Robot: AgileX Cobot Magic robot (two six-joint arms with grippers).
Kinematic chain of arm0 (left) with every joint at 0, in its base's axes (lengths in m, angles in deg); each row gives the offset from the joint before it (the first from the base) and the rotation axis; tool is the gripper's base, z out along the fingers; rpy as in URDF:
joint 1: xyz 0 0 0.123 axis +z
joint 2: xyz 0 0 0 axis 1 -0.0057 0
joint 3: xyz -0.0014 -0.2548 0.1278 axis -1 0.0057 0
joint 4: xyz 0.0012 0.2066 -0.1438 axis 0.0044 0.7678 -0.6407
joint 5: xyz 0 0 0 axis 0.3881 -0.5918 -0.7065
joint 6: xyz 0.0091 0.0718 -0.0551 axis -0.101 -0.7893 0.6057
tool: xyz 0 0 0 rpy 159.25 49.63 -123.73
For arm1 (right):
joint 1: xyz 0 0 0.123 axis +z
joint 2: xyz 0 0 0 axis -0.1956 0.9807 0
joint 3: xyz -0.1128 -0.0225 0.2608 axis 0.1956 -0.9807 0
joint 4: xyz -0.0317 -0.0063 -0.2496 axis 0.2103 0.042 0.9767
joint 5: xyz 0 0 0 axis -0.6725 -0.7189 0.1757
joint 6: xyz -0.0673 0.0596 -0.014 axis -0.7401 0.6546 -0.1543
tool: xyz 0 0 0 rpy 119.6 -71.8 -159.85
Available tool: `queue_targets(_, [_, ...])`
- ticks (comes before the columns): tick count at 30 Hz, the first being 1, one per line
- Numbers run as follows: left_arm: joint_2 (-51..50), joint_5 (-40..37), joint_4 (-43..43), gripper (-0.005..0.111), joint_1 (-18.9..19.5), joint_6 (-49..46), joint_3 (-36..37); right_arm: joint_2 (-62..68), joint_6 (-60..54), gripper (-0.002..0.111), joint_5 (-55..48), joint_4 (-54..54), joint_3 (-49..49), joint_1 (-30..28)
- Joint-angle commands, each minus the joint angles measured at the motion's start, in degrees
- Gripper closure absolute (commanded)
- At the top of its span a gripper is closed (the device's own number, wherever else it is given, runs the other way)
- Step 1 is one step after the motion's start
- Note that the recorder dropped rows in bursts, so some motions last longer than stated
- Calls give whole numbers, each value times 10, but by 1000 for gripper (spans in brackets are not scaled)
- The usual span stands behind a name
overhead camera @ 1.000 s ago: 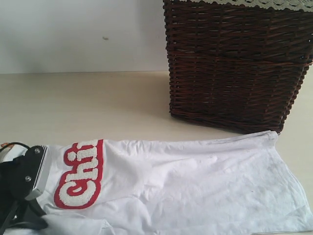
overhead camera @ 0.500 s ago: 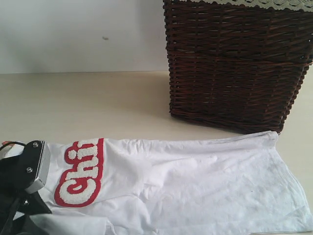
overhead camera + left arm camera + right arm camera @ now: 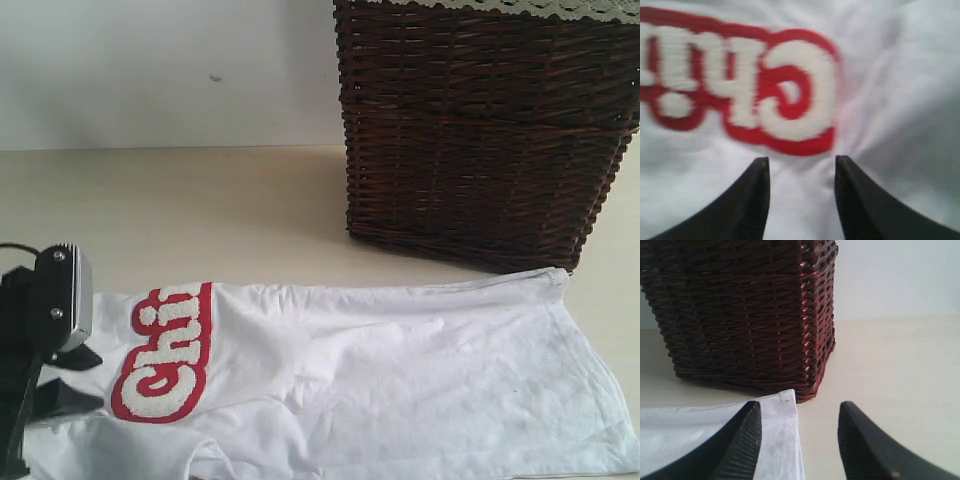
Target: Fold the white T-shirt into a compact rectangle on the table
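One white T-shirt (image 3: 380, 380) lies on the bench (image 3: 180, 210) by one wicker basket (image 3: 480, 130), lettering just ahead of the left hand (image 3: 801, 170), hem beside the right hand (image 3: 800, 415) (both part open, empty).

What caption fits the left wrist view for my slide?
Open left gripper close above the T-shirt, near its red-outlined lettering.

setting: looked domestic, a laundry-style tabletop | evidence: dark wicker basket (image 3: 480, 140) with lace-edged liner (image 3: 520, 8) stood beside a white T-shirt (image 3: 380, 380) spread on a pale wood-look table (image 3: 200, 210) | backdrop: was a plain white wall (image 3: 150, 70)
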Motion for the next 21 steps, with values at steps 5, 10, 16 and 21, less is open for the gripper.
queue_targets(5, [-58,7,-44,65,1,-55,-21,-3,0,61,7,2,-3,-3])
queue_targets(10, [-70,-21,-105,65,1,-98,-40,-3,0,61,7,2,-3,-3])
queue_targets(16, [-127,67,-176,65,1,-171,-114,-3,0,61,7,2,-3,-3])
queue_targets(21, [-184,64,-185,65,1,-146,-150,-3,0,61,7,2,-3,-3])
